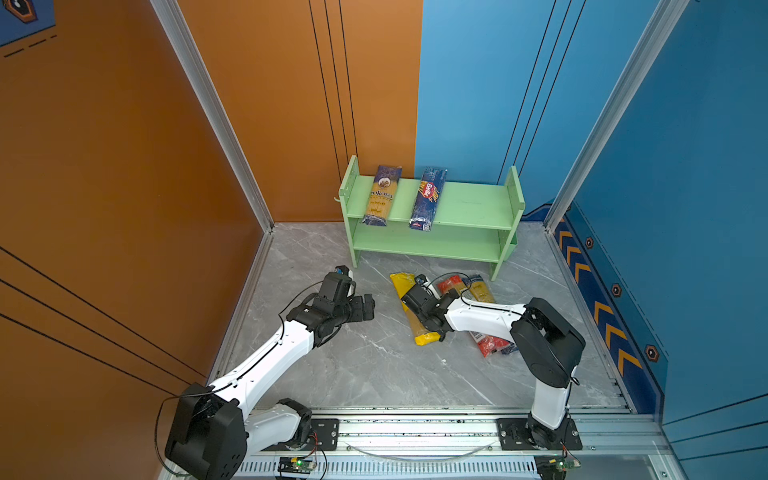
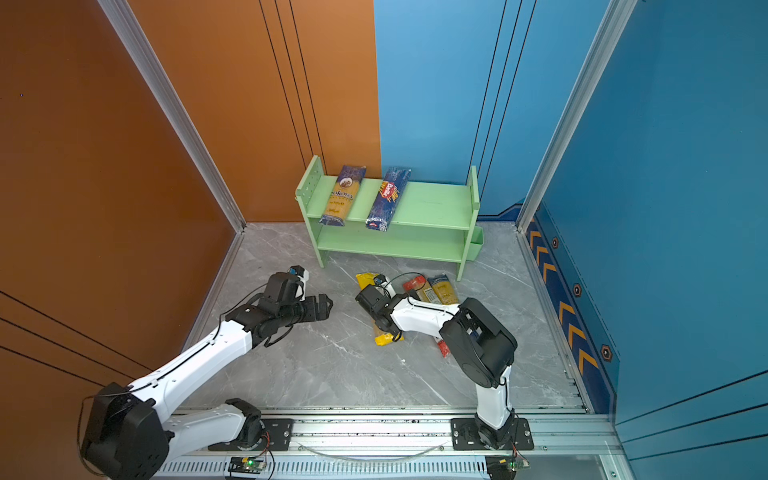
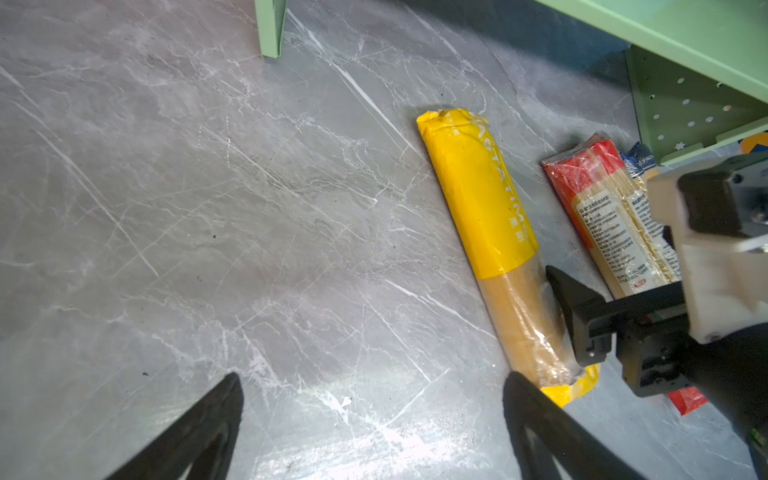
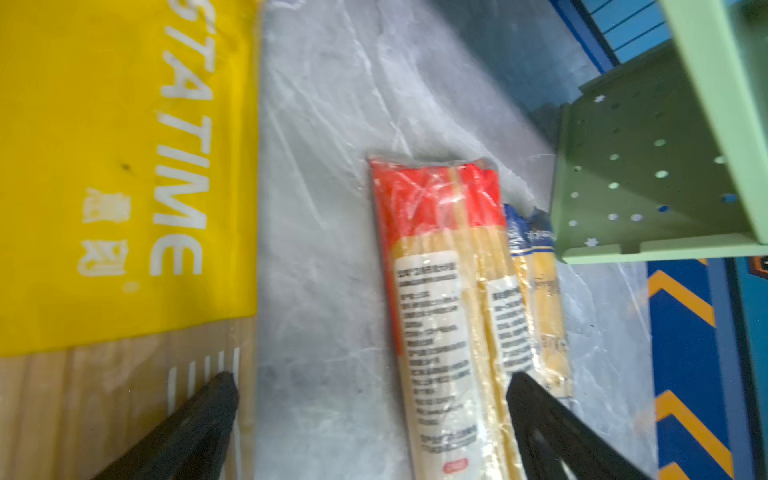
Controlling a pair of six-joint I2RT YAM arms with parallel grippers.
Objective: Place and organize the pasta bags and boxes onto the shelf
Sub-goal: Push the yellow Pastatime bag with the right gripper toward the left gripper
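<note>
Two blue packs (image 1: 381, 195) lie atop the shelf (image 1: 473, 203), three others (image 1: 401, 286) below.

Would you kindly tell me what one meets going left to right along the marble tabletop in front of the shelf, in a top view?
The left arm's open black claw → yellow Pastatime spaghetti pack → red-ended clear spaghetti pack → dark-blue-and-yellow spaghetti pack.

A grey, marble-veined counter (image 1: 374, 365) sits inside a booth. Orange panels (image 1: 104, 166) cover the left and rear left, blue panels (image 1: 478, 83) the rear right and right, joined by aluminium corner posts (image 1: 217, 120). Orange chevrons (image 1: 603, 309) line the base of the right wall, and an aluminium rail (image 1: 415, 432) runs along the front.
</note>
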